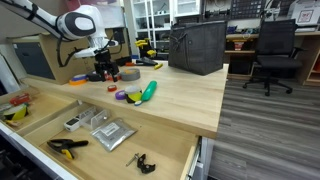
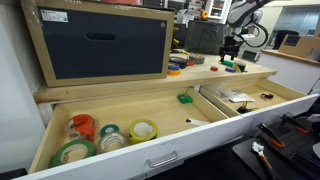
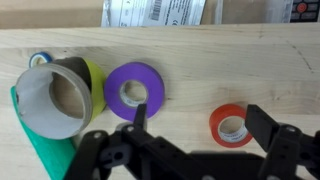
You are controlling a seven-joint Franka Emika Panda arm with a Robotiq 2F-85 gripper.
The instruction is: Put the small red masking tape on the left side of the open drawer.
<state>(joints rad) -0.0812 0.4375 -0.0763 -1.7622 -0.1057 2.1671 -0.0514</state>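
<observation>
In the wrist view the small red masking tape point(image 3: 232, 125) lies flat on the pale wood bench top. My gripper point(image 3: 200, 122) is open above it, and the roll sits between the fingertips, close to the right finger. A purple roll point(image 3: 134, 91) lies just beyond the left finger. In both exterior views the gripper point(image 1: 103, 68) point(image 2: 232, 55) hovers low over the back of the bench. The open drawer point(image 1: 165, 140) point(image 2: 150, 156) is pulled out below the bench front. The red tape is small but visible in both exterior views.
A large roll with a yellow-and-black edge point(image 3: 55, 95) and a green object point(image 3: 40, 150) lie left of the purple roll. An orange roll point(image 1: 78, 79), a grey roll point(image 1: 128, 73) and a black box point(image 1: 197, 47) stand on the bench. Several tape rolls point(image 2: 100, 135) fill the drawer's left end; tools point(image 1: 68, 147) lie elsewhere in it.
</observation>
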